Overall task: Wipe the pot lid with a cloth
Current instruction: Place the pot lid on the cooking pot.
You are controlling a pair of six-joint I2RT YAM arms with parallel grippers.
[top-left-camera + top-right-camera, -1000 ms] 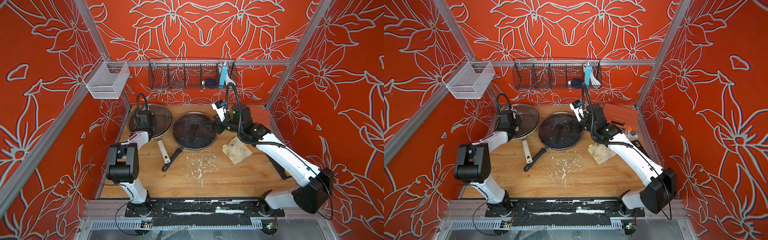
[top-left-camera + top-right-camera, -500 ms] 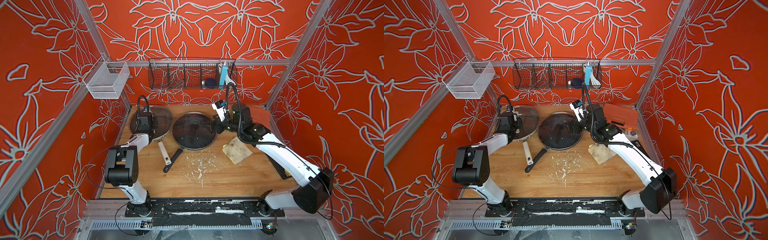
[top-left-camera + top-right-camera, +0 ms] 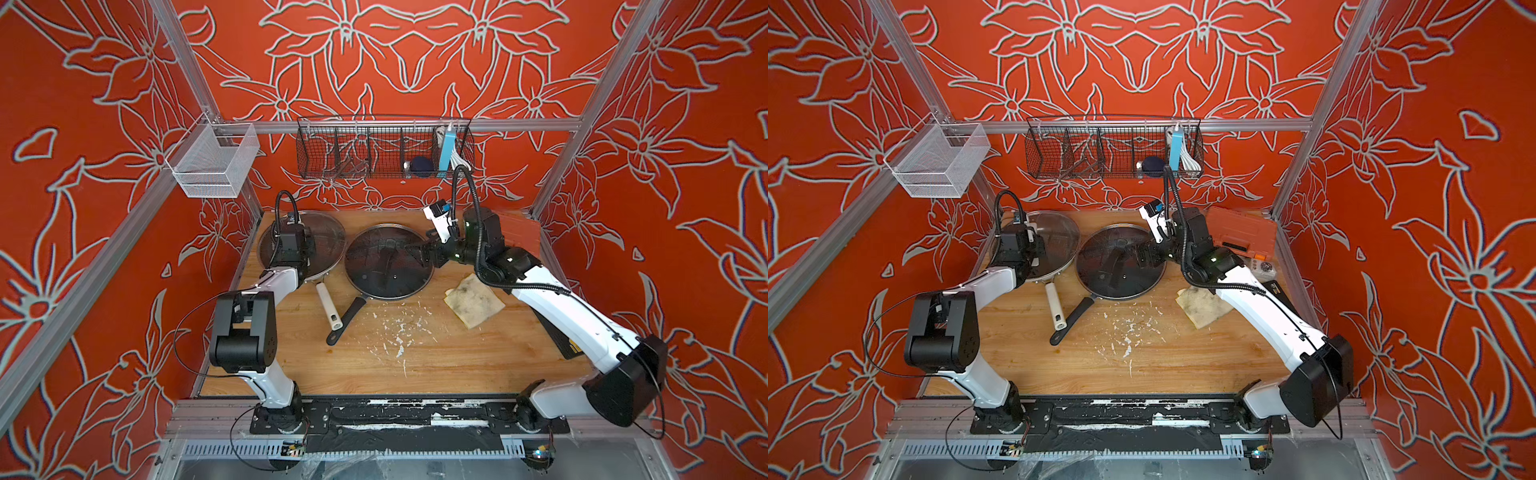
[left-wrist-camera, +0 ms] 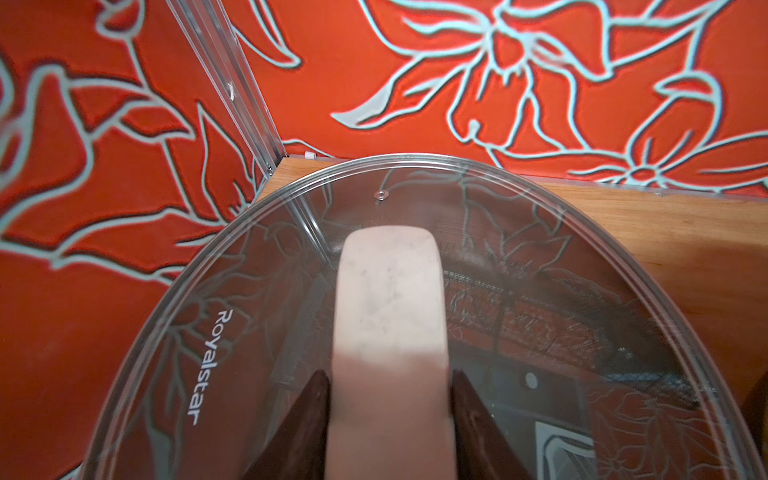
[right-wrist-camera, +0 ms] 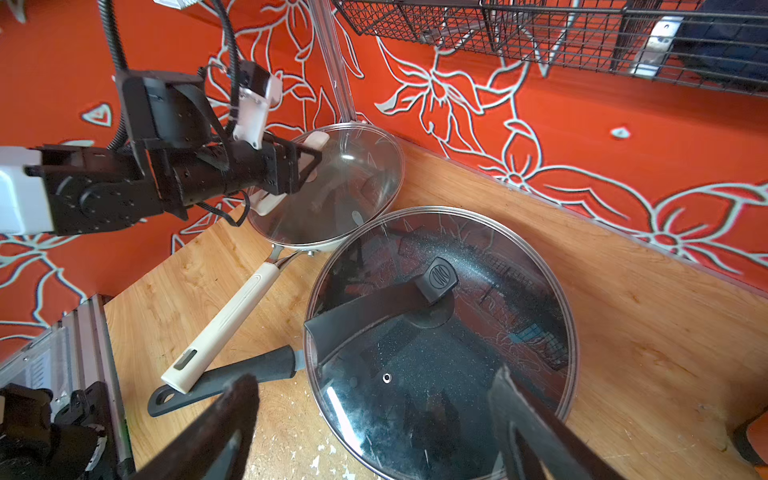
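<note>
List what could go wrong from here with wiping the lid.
1. The left tool grips only the cream handle of the clear glass lid. Once lifted, the lid may tilt and knock the neighbouring black-handled glass lid, whose rim sits very close.
2. The stained cream cloth lies untouched on the wooden table by the right arm, while the open right tool hovers over the black-handled lid. It might grab the wrong thing.

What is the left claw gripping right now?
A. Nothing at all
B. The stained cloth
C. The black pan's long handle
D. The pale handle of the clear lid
D: the left wrist view shows the left claw closed on both sides of the pale handle of the clear lid, while the cloth lies loose on the table.
</note>
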